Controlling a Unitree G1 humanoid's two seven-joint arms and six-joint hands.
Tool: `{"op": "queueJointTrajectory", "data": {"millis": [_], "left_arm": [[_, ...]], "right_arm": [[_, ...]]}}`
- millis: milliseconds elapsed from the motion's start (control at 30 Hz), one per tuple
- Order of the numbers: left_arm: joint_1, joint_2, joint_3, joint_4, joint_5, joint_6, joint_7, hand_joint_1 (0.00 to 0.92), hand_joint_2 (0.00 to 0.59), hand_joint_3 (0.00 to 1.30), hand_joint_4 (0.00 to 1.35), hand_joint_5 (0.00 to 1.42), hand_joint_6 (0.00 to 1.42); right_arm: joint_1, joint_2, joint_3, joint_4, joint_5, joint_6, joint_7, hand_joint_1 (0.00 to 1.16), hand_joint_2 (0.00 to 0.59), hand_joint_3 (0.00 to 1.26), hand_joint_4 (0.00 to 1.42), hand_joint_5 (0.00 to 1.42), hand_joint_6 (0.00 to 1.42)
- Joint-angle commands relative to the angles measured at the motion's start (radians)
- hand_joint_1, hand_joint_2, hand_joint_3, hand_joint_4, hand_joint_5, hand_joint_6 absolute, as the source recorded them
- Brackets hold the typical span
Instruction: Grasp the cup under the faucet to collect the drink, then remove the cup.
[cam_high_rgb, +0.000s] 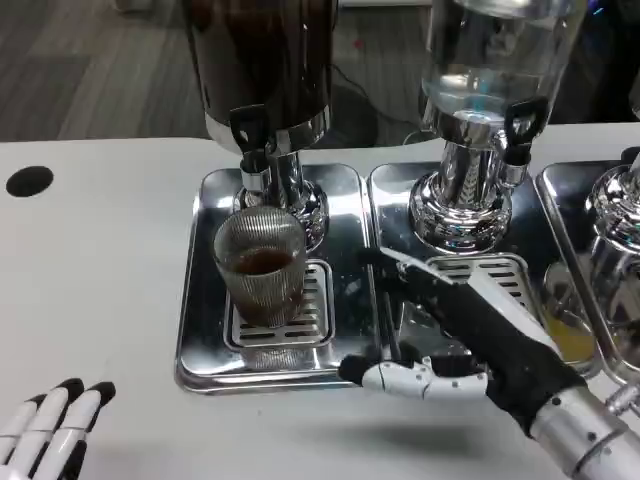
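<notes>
Clear-liquid dispenser (478, 120) upright on the middle steel tray (400, 200); third dispenser (620, 200) at right; black hole (29, 181) in white table (100, 280).

Colours here are pretty muted overall. The table (110, 280) is plain white, with one black round spot (29, 181) near its left edge. The trays (200, 330) are shiny mirror-silver, each with a slotted grate that reads as light and dark stripes. The cup (260, 265) is clear glass with fine vertical ribbing, and the drink in it is a dark reddish brown. The left dispenser (265, 60) holds near-black liquid; the middle dispenser (495, 50) is see-through and colourless, both on chrome bases with black tap handles. The right hand (470, 345) shows mostly black with white fingers, the left hand (50, 425) white with black fingertips. There's a yellowish patch (572, 340) on the tray at the right edge.
</notes>
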Motion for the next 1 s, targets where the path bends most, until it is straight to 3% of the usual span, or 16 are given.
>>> {"op": "queueJointTrajectory", "data": {"millis": [33, 333, 1000], "left_arm": [[0.002, -0.002, -0.005, 0.007, 0.003, -0.011, -0.001, 0.0, 0.033, 0.09, 0.0, 0.07, 0.35], [0.013, -0.003, 0.005, -0.003, -0.013, -0.026, -0.003, 0.0, 0.033, 0.1, 0.0, 0.08, 0.35], [0.043, -0.013, 0.046, 0.037, -0.057, -0.072, 0.007, 0.0, 0.04, 0.11, 0.01, 0.09, 0.37]], "right_arm": [[-0.076, 0.021, 0.007, 0.025, -0.018, 0.046, -0.021, 0.74, 0.095, 0.09, 0.04, 0.08, 0.05], [-0.238, 0.083, 0.04, 0.16, -0.085, 0.098, -0.085, 0.75, 0.087, 0.09, 0.03, 0.07, 0.03], [-0.371, 0.18, 0.098, 0.311, -0.121, 0.114, -0.144, 0.75, 0.077, 0.09, 0.06, 0.08, 0.03]]}}
